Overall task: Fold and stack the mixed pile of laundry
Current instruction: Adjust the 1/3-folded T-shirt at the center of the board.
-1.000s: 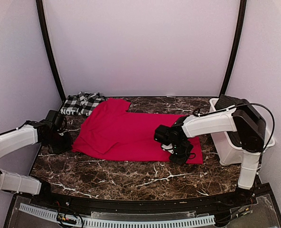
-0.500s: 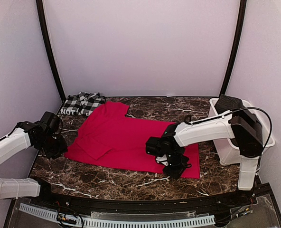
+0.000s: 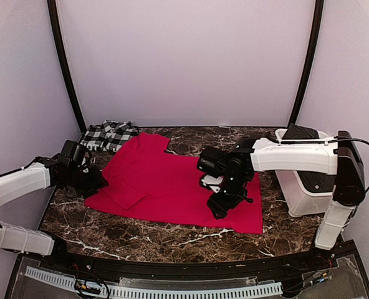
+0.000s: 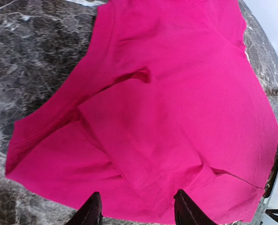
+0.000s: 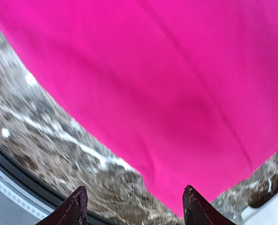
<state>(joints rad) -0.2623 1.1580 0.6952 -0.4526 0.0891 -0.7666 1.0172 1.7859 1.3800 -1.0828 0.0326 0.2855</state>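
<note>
The plain red garment [image 3: 166,177] lies spread on the marble table, with a fold of cloth doubled over its left part [image 4: 143,140]. The black-and-white checked garment [image 3: 110,134] lies crumpled at the back left corner. My left gripper [image 3: 97,181] hovers at the red garment's left edge; in the left wrist view it [image 4: 138,211] is open with nothing between its fingers. My right gripper [image 3: 219,207] hangs over the garment's right half. It [image 5: 135,206] is open and empty above the cloth's near corner [image 5: 176,70].
A white plastic bin [image 3: 298,198] stands at the right edge of the table with something dark [image 3: 300,132] in it. Black frame posts rise at the back corners. The table's near rim [image 3: 172,269] runs along the front.
Both grippers have gone from shut to open and let go of the red garment. Its near edge now lies closer to me, with a fold on the left. The right arm has risen and drawn back.
</note>
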